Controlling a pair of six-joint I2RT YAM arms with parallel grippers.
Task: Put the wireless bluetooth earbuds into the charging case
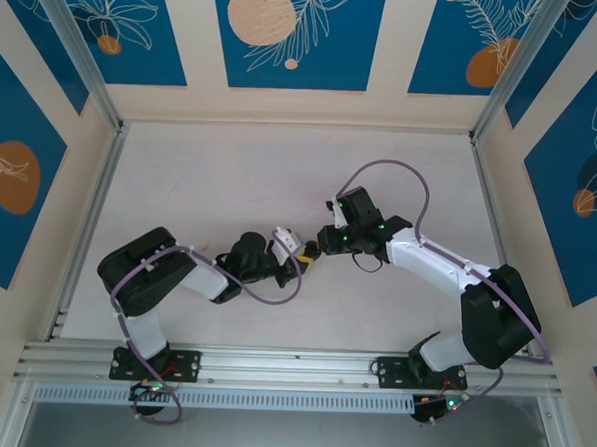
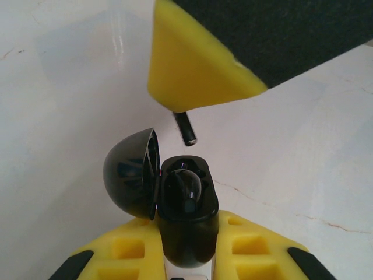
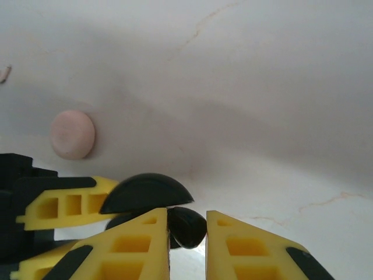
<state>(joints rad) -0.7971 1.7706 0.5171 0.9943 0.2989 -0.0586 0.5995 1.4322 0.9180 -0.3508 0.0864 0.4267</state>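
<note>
While left tool grips one case, right tool, one earbud

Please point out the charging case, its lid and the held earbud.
charging case (image 2: pixel 187 236): left wrist view, its black front wall.
lid (image 2: pixel 125 175): left wrist view, its domed outside.
earbud (image 2: pixel 186 129): left wrist view, its hanging stem.

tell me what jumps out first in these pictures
Mid-table, the left gripper is shut on a black charging case, its lid swung open. Right in front of it is the right gripper, shut on a tiny black earbud whose stem points toward the open case. A pale pink disc lies on the white table nearby.
</note>
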